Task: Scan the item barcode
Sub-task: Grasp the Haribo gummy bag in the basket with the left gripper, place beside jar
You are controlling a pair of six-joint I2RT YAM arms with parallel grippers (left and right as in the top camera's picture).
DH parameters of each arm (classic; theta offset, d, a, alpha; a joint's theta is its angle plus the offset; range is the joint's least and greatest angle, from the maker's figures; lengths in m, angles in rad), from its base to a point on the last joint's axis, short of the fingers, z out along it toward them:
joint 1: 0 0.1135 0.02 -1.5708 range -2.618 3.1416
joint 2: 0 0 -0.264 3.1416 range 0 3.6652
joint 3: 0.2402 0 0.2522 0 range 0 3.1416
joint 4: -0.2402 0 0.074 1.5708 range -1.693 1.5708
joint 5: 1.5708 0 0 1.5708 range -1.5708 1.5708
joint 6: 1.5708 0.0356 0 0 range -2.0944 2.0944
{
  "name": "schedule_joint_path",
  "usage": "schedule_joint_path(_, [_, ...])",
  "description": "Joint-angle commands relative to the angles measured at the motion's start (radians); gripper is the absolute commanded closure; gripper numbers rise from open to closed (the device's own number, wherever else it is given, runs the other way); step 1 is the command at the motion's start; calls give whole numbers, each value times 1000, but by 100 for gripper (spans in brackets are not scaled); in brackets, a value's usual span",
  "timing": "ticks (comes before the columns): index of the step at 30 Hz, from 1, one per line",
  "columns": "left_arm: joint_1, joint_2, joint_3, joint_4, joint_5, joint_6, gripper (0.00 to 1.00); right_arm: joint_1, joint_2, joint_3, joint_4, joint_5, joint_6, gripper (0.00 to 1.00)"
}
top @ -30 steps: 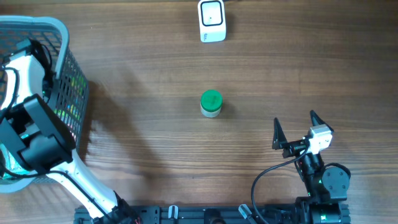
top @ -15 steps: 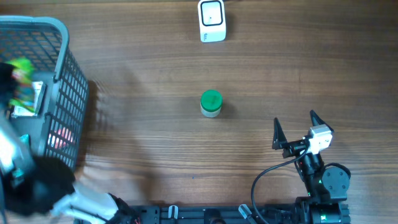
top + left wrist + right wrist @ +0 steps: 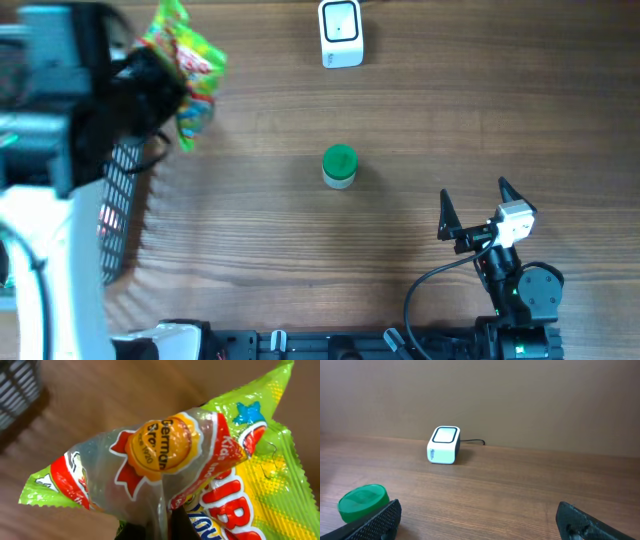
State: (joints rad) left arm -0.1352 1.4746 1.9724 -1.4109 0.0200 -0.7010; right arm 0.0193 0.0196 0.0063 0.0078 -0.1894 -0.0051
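A green, yellow and red candy bag [image 3: 187,72] hangs in the air above the table's far left, with my left gripper [image 3: 152,78] shut on it. In the left wrist view the crinkled bag [image 3: 165,455] fills the frame, pinched at its lower edge between my dark fingers [image 3: 182,527]. No barcode shows on it. The white scanner [image 3: 341,33] stands at the far middle edge, also seen by the right wrist [image 3: 444,445]. My right gripper [image 3: 474,208] rests open at the near right, nothing between its fingers [image 3: 375,519].
A grey wire basket [image 3: 124,205] sits at the left edge, partly hidden under my raised left arm. A small jar with a green lid [image 3: 339,166] stands mid-table, between the scanner and my right gripper, and shows at the left of the right wrist view [image 3: 363,502].
My left arm has risen out of the basket with the candy bag and swung up toward the far left of the table. The right arm has not moved.
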Motion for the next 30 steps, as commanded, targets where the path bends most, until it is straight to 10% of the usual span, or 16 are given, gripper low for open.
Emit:
schedule_joint_path(1, [-204, 93, -174, 12, -135, -67, 96, 6, -2, -1, 5, 9, 5, 0])
schedule_joint_path(14, [-437, 257, -904, 629, 69, -332, 95, 6, -2, -1, 6, 9, 5, 0])
schedule_joint_path(15, [-434, 249, -901, 623, 67, -332, 78, 6, -2, -1, 5, 9, 6, 0])
schedule_joint_path(17, [-402, 220, -861, 552, 46, -327, 0, 6, -2, -1, 5, 9, 5, 1])
schedule_joint_path(24, [-196, 72, -249, -27, -145, -212, 0, 6, -2, -1, 5, 9, 6, 0])
schedule_joint_path(28, [-70, 19, 166, -55, -197, 91, 0, 6, -2, -1, 6, 9, 6, 0])
schedule_joint_path(30, [-5, -12, 209, -40, -415, 26, 0, 6, -2, -1, 5, 9, 6, 0])
